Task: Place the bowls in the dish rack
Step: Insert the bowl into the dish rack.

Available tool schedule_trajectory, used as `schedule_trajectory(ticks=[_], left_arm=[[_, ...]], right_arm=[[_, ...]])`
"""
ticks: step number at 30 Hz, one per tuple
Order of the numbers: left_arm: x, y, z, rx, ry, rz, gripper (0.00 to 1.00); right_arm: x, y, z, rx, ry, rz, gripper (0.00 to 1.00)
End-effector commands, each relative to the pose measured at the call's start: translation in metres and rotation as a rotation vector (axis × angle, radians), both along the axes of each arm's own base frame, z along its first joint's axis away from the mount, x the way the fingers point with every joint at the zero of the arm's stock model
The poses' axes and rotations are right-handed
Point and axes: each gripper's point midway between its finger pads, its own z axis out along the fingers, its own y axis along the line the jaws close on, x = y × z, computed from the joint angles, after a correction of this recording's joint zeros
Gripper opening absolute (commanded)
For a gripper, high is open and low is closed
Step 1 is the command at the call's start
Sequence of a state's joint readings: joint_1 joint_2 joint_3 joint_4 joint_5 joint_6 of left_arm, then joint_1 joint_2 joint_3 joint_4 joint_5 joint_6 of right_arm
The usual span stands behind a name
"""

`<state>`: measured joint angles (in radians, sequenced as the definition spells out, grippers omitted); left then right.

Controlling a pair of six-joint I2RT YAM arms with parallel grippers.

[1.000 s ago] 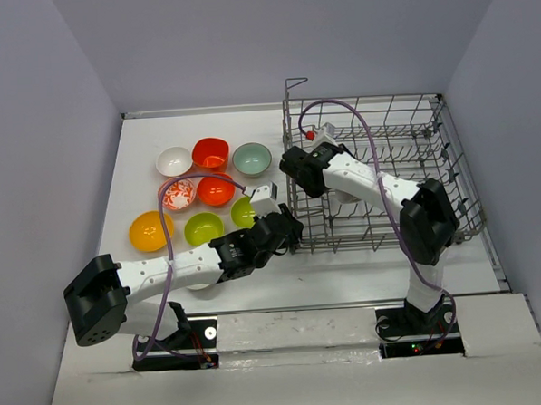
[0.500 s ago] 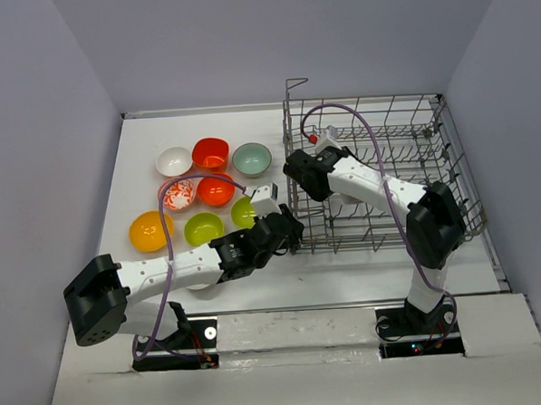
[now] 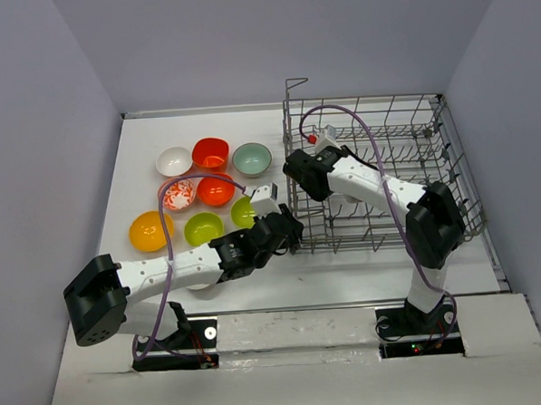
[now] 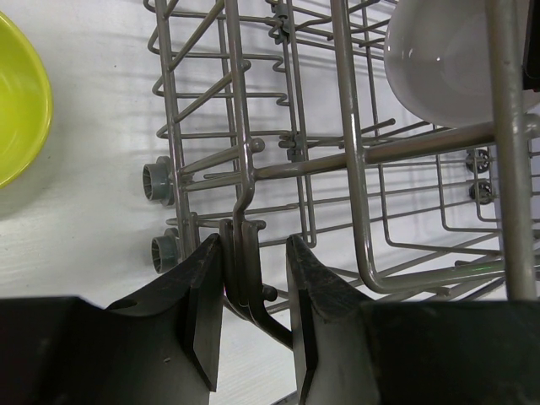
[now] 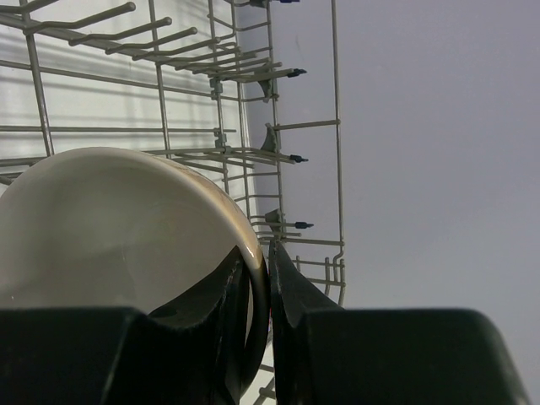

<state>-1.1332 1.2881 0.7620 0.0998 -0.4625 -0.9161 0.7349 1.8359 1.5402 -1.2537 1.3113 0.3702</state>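
Observation:
The grey wire dish rack (image 3: 412, 132) stands on the right of the table. My right gripper (image 5: 263, 253) is inside it near its left wall, shut on the rim of a white bowl (image 5: 110, 228), which also shows in the left wrist view (image 4: 447, 67). My left gripper (image 4: 255, 245) is at the rack's near left corner (image 3: 290, 230), its jaws closed round a bent corner wire (image 4: 245, 211). Several bowls lie on the table left of the rack: white (image 3: 173, 160), red-orange (image 3: 211, 153), pale teal (image 3: 251, 158), red-patterned (image 3: 178, 195), orange-yellow (image 3: 149, 231) and lime green (image 3: 203, 228).
A second lime bowl (image 3: 242, 211) lies right beside my left forearm, its edge in the left wrist view (image 4: 17, 110). Small rack wheels (image 4: 157, 179) rest on the white tabletop. Purple cables (image 3: 357, 125) loop over both arms. Grey walls close in the table on three sides.
My right arm has shifted slightly inside the rack with the white bowl in its grip. The left arm has stayed put at the rack's corner.

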Motion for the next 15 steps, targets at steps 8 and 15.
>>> schedule_trajectory(ticks=[8, 15], left_arm=[[-0.032, -0.026, 0.011, -0.019, -0.019, -0.191, 0.00], [-0.032, -0.026, 0.011, -0.019, -0.018, -0.192, 0.00]], right_arm=[[0.013, 0.003, -0.028, -0.148, 0.046, -0.021, 0.08], [0.009, 0.000, -0.038, -0.152, 0.075, -0.023, 0.11]])
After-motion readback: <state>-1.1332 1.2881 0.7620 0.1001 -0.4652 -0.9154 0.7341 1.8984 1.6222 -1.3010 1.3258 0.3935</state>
